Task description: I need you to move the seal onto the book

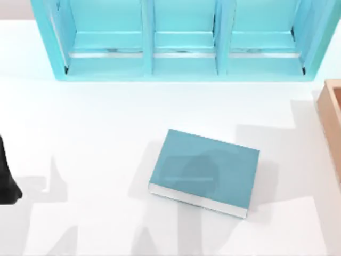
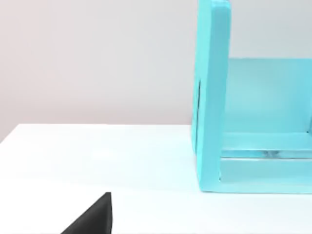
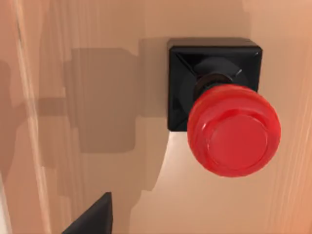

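In your right wrist view, the seal (image 3: 224,109), a small stamp with a glossy red round knob on a black square block base, stands upright on a light wooden surface (image 3: 107,73), seen from straight above. A black wedge of the right gripper's finger (image 3: 92,218) shows at the picture's edge, apart from the seal and not touching it; you cannot tell from this how the jaws stand, so the seal's place relative to them stays uncertain beyond lying under the camera. In the top view, the thick rectangular teal-blue hardcover book (image 1: 205,169) lies flat near the middle of the white worktop (image 1: 96,133), slightly turned, its white page edges toward the near edge, its cover bare. At the worktop's right edge you see a corner of a light wooden tray (image 1: 331,114). At the left edge sits a dark part of the left arm (image 1: 6,178), parked. Farthest off, the large light-blue compartmented shelf (image 1: 184,40) spans the far edge; your left wrist view looks at its side wall (image 2: 212,97).
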`<state>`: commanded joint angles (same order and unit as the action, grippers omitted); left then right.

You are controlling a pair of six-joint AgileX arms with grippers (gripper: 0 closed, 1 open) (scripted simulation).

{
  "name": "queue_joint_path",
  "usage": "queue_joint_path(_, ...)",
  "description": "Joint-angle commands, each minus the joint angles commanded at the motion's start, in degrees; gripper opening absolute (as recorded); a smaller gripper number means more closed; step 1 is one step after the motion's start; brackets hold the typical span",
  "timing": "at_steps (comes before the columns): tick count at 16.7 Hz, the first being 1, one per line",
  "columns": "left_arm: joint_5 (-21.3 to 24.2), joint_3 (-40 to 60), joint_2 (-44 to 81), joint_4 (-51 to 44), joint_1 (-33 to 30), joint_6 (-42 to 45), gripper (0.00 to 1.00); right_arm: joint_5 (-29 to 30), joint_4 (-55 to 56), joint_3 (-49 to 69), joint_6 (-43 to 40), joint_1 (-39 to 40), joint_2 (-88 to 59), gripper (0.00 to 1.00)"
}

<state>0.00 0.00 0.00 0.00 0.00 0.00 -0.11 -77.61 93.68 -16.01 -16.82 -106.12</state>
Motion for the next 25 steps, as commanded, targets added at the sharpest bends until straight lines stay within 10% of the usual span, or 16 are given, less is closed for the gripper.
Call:
queue_joint_path(18,0.0,0.0,0.0,0.0,0.0,0.0,1.00,0.0,21.9,-18.2,0.3,0.2,-3.7,1.00)
queue_joint_path(25,0.0,0.0,0.0,0.0,0.0,0.0,1.00,0.0,21.9,-18.2,0.3,0.2,-3.7,0.47)
